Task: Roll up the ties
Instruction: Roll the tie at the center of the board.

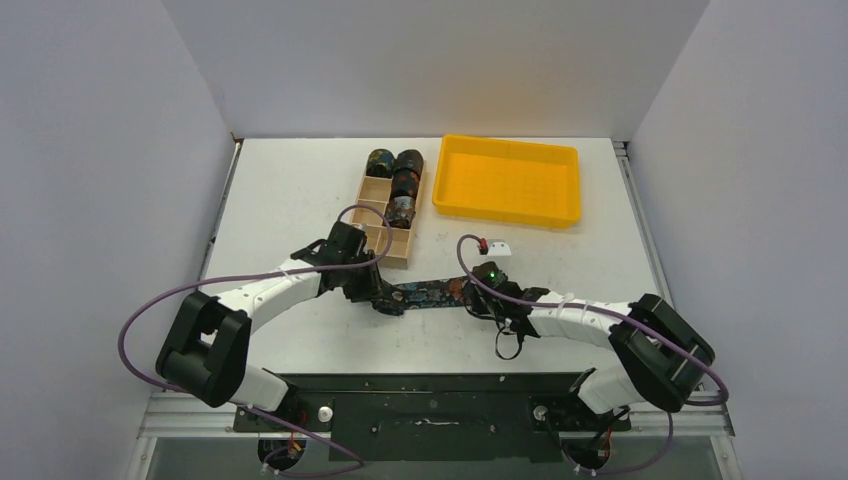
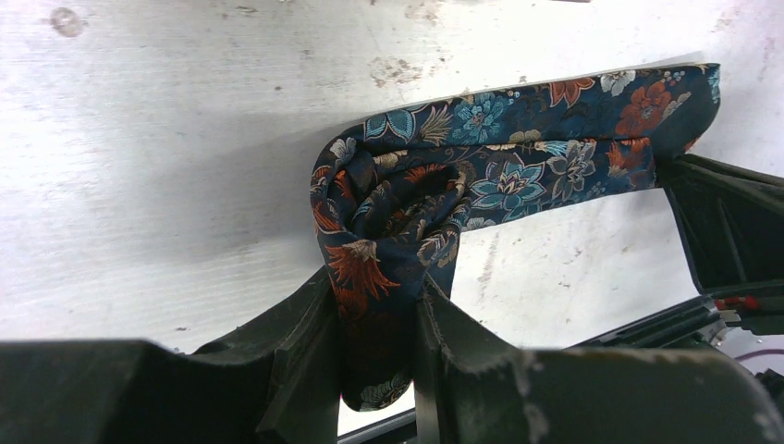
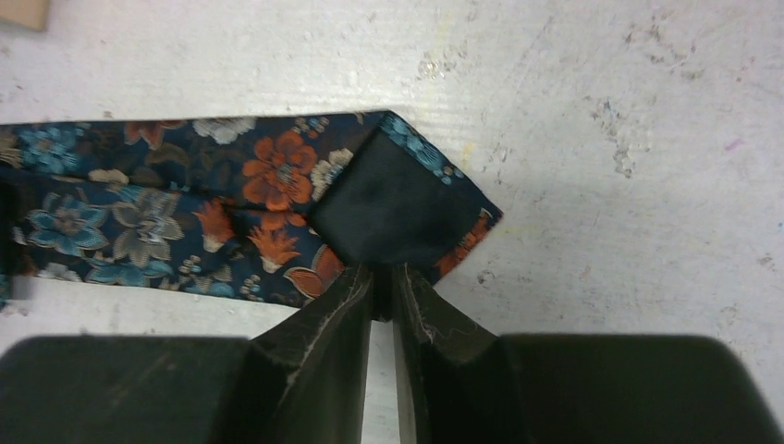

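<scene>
A dark floral tie [image 1: 432, 293] lies stretched across the table between my two grippers. My left gripper [image 1: 372, 290] is shut on its left end, where the fabric is coiled into a loose small roll [image 2: 393, 217]; the strip [image 2: 555, 139] runs off to the right. My right gripper [image 1: 487, 296] is shut on the tie's pointed right end [image 3: 398, 208], which is folded over with its black lining showing. Four rolled ties [image 1: 398, 180] sit in compartments of the wooden box [image 1: 375, 232].
A yellow plastic tray [image 1: 508, 180] stands at the back right, just right of the wooden box. A small white part with a red piece [image 1: 493, 246] is mounted on my right gripper. The table's near edge has a black rail [image 1: 430, 400].
</scene>
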